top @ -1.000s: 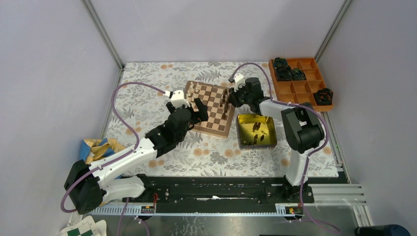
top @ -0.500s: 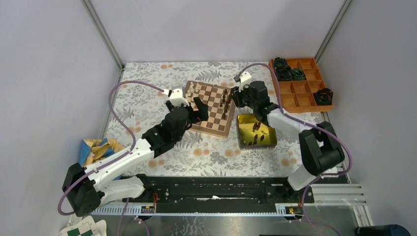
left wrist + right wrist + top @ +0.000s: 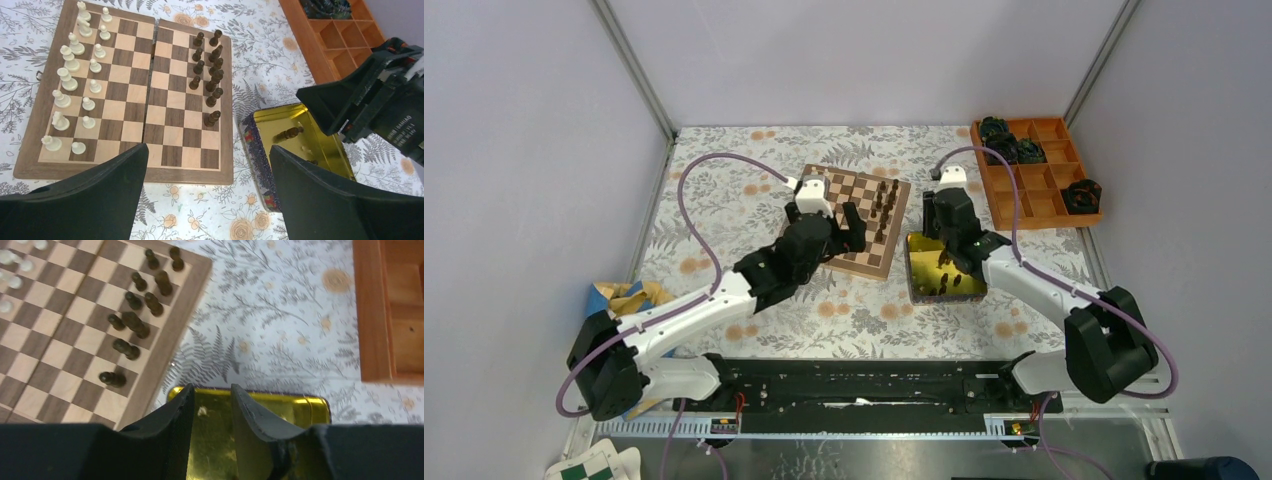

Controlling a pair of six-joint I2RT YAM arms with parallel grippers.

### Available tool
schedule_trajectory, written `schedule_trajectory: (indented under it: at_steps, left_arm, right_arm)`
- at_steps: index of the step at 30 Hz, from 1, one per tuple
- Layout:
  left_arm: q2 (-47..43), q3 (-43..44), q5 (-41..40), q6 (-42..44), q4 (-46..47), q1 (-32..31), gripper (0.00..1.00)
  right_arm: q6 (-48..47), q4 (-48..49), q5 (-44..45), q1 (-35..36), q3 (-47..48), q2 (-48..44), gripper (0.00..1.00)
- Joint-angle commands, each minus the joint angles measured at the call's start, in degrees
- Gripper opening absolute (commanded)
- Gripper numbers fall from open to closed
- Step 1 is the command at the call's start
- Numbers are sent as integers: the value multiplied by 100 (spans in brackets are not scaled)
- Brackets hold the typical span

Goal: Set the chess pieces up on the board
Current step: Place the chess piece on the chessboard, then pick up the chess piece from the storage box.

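Two robot arms are bolted at the near edge of a worktop (image 3: 754, 180) covered in a floral cloth. At the near left corner, off the cloth, lies a green-and-white checkered sheet (image 3: 589, 465). A little farther in, on the left, sits a crumpled heap of blue and tan-yellow cloth.

The left arm reaches in towards the middle. The left fingers (image 3: 207, 150) are spread wide with nothing between them, and they hang above the near edge of the board (image 3: 131, 107).

Just right of the board, near its near right corner, stands a shiny yellow tin (image 3: 256, 160). A few dark pieces lie inside it, and one dark piece (image 3: 290, 133) shows clearly, lying on its side. The right fingers (image 3: 211, 390) are over the far edge of the tin. They are partly apart and grip nothing, and the gold of the tin shows through the gap.

The board lies flat at the middle of the worktop, turned slightly askew. The cream pieces (image 3: 70, 62) stand in two rows along its left side. The dark pieces (image 3: 212, 75) stand along its right side and fill only part of their two rows.

At the far right sits an orange compartment tray (image 3: 1034, 185). Black round lumps (image 3: 1009, 140) sit in its far compartments and in one at its right edge.
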Motion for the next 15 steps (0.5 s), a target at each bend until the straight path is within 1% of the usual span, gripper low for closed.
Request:
schedule_trajectory:
  at_steps: [1,9,12,15]
  left_arm:
    - [421,361,151,161,-13,-179,99]
    - [1636,1194,268,690,122,-694,99]
    - [1964,1474,295,776,160,-792,99]
    - [2187,1613,258,772,160,-835,99]
  right_arm:
    - [491,-499,654,57,-137,-390,40]
    - [762,-559,1154,52,-588,-892,40]
    - [809,-641,1122,38,-646,-930,39]
    - [868,-747,897,35,-674,-866,39]
